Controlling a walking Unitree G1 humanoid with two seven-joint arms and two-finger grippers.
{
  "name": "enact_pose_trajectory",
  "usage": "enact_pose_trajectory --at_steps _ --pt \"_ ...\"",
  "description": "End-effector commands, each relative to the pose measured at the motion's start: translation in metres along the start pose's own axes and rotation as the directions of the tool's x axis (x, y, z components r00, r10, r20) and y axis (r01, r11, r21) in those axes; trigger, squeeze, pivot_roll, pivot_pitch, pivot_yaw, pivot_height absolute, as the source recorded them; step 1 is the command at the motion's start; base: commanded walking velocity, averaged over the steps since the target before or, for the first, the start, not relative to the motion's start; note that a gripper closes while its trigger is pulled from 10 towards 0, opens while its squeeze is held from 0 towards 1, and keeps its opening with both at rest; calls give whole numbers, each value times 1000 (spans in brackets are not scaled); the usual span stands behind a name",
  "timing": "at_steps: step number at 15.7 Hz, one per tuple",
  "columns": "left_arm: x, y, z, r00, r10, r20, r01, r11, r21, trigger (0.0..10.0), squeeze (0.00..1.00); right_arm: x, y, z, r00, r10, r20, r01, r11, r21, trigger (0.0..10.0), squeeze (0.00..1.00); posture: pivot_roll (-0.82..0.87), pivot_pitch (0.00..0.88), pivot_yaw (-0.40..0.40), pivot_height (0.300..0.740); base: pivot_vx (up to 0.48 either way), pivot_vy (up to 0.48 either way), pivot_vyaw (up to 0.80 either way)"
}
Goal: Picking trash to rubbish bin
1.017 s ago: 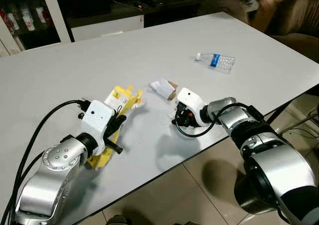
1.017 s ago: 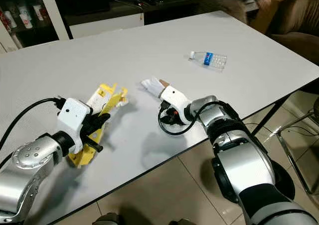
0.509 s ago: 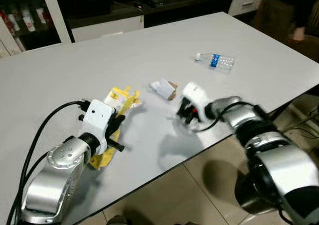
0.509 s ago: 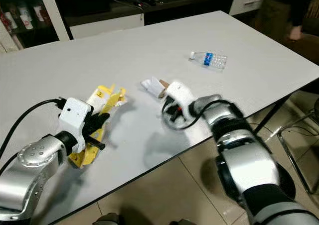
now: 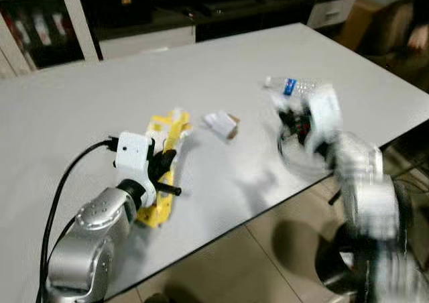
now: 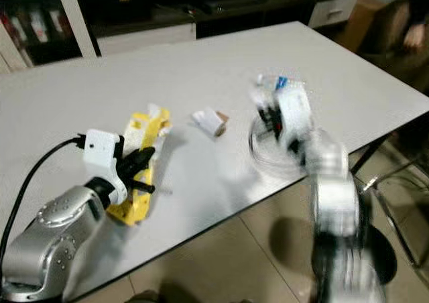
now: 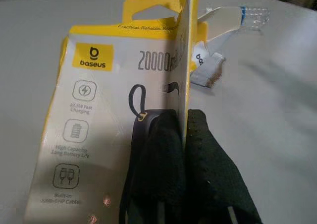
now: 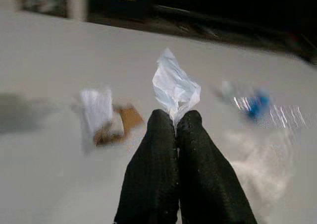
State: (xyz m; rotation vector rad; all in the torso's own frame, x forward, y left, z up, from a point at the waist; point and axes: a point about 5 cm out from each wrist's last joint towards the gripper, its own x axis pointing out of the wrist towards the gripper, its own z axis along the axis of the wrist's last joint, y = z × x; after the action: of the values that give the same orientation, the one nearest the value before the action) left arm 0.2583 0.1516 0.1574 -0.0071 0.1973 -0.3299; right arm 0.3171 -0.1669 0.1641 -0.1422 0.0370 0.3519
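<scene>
Our left hand [image 7: 185, 149] pinches a flat yellow and white card pack [image 7: 106, 110] held above the smooth white worktop [image 5: 134, 82]. Our right hand [image 8: 176, 127] squeezes a crinkly white scrap [image 8: 173, 87] above the worktop, near a clear plastic bottle [image 5: 295, 85] and 1 small crumpled carton [image 5: 222, 123].

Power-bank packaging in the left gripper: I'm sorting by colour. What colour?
Yellow and white packaging, clearest in left wrist view.

one yellow package [image 5: 163, 162], one plastic bottle [image 5: 295, 86], two crumpled scraps [image 5: 222, 123]

Motion blur smears the right tool [image 5: 298, 118] and water bottle [image 5: 295, 86].
</scene>
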Motion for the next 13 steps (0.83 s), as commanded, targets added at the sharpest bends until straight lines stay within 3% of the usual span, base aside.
enact_pose_trajectory --at_steps 1,3,6,8,10,13 --pt "3 -1 0 1000 11 6 -11 1000 21 10000 0 -9 -10 11 994 -102 37 102 995 2 10000 0 -58 41 -24 740 0 0 0" --pt "5 0 0 1000 27 11 -27 999 -18 10000 0 -34 5 -6 978 -207 22 205 977 65 10000 0 -75 40 -10 740 0 0 -400" --pt "2 1 -15 997 79 -4 -79 997 23 10000 0 -66 33 -22 967 -253 -5 253 966 49 10000 0 -84 26 -5 740 0 0 -800" --pt "-2 4 -24 988 154 -4 -154 988 21 10000 0 -79 33 -26 948 -318 -25 319 945 76 10000 0 -67 20 -26 740 0 0 -800" --pt "-8 0 -22 994 105 35 -104 994 -21 10000 0 -82 36 -26 956 -291 -27 292 955 46 10000 0 -62 24 -41 740 0 0 -800" --pt "-17 1 -28 991 110 78 -114 992 51 10000 0 -80 48 -33 977 -212 -39 214 974 78 10000 0 -56 28 -60 740 0 0 -800"
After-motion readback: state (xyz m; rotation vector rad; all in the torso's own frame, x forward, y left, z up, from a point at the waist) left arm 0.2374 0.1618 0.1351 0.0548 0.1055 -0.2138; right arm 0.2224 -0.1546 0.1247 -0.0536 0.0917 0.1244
